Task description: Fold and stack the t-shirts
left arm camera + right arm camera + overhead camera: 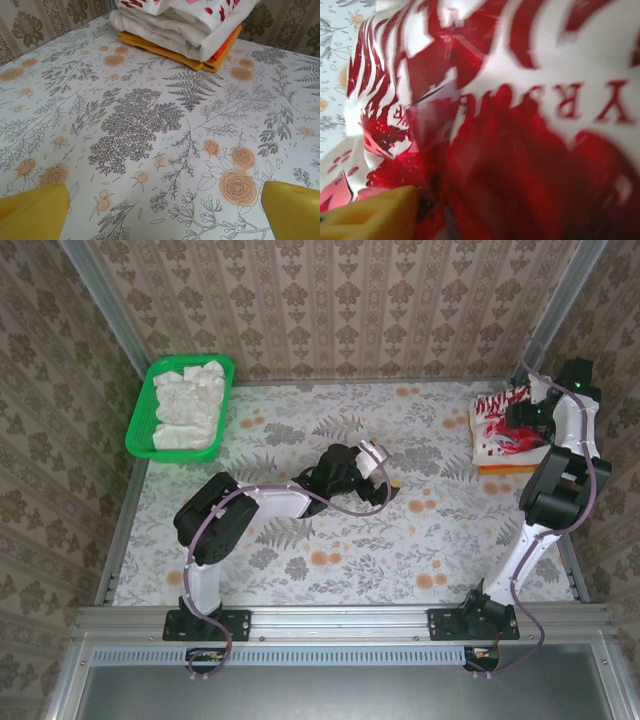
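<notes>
The stack of folded t-shirts sits at the upper right of the top view, near the far right corner of the counter; the printed t-shirt, white with a red-and-black graphic, lies on top, and the orange t-shirt shows as a strip along the stack's lower edge. The right gripper is over the printed t-shirt, at or just above its cloth; in the right wrist view the red print is very close and blurred, with one yellow finger at the lower left corner; this gripper is more than half open, but I cannot tell whether it has hold of the cloth.

The left gripper is at the middle of the top view, over the counter and well apart from the stack; in the left wrist view its two yellow fingertips sit at the lower corners, spread wide with nothing held between them; the stack appears at the top edge of that frame, with folded off-white t-shirts lying on the orange one.

At the upper left of the top view a green basket stands at the counter's far left corner; crumpled t-shirts, off-white, lie in it.
</notes>
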Controlling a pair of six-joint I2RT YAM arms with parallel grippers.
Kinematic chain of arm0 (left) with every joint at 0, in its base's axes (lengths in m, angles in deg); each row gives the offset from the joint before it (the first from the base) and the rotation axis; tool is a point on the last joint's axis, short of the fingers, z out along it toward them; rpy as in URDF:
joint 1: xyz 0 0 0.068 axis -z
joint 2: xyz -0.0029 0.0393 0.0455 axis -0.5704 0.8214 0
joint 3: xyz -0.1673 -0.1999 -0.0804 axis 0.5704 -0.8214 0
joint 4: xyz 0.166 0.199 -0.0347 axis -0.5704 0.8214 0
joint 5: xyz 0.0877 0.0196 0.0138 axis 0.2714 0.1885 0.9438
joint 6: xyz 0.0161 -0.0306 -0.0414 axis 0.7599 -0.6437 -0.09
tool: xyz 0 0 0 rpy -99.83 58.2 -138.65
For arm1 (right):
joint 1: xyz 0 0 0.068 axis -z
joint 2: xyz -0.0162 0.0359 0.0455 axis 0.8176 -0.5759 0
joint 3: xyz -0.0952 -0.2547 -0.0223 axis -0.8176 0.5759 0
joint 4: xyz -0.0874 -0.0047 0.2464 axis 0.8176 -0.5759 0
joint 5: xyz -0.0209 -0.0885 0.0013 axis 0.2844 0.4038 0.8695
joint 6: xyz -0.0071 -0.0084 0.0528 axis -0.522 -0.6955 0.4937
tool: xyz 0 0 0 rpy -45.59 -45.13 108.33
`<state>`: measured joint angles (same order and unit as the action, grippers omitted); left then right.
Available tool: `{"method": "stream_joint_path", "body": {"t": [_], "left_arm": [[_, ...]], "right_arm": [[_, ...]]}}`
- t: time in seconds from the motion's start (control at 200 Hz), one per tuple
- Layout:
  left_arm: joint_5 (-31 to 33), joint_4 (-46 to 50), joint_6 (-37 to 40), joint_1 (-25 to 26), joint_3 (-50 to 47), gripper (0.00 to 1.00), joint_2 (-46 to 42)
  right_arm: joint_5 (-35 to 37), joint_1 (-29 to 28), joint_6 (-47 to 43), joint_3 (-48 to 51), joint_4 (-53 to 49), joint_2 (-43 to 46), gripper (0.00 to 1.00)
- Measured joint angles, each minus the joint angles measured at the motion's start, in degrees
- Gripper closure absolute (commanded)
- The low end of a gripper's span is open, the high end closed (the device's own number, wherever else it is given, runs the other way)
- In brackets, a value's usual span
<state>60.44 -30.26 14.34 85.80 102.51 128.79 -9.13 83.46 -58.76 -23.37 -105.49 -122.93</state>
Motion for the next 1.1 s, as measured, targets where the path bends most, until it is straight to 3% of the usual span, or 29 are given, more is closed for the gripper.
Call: {"method": "stream_joint_path", "body": {"t": [0.17, 0.325, 0.46, 0.89, 1.1], "left_arm": [[-0.1, 0.0, 0.0, 0.0, 0.0, 0.0, 0.0], [-0.7, -0.1, 0.0, 0.0, 0.0, 0.0, 0.0], [-1.2, -0.1, 0.0, 0.0, 0.0, 0.0, 0.0], [-1.7, -0.5, -0.7, 0.0, 0.0, 0.0, 0.0], [-1.7, -0.5, -0.9, 0.0, 0.0, 0.0, 0.0]], "right_arm": [[3.3, -0.6, 3.7, 7.4, 5.2, 7.6, 0.03], [6.1, -3.7, 6.2, 11.2, 9.5, 15.5, 0.02], [5.7, -6.1, 7.7, 11.5, 13.2, 17.4, 0.0], [4.0, -3.7, 9.4, 10.4, 14.0, -0.2, 0.0], [0.8, -3.0, 9.0, 9.2, 13.3, -1.6, 0.0]]}}
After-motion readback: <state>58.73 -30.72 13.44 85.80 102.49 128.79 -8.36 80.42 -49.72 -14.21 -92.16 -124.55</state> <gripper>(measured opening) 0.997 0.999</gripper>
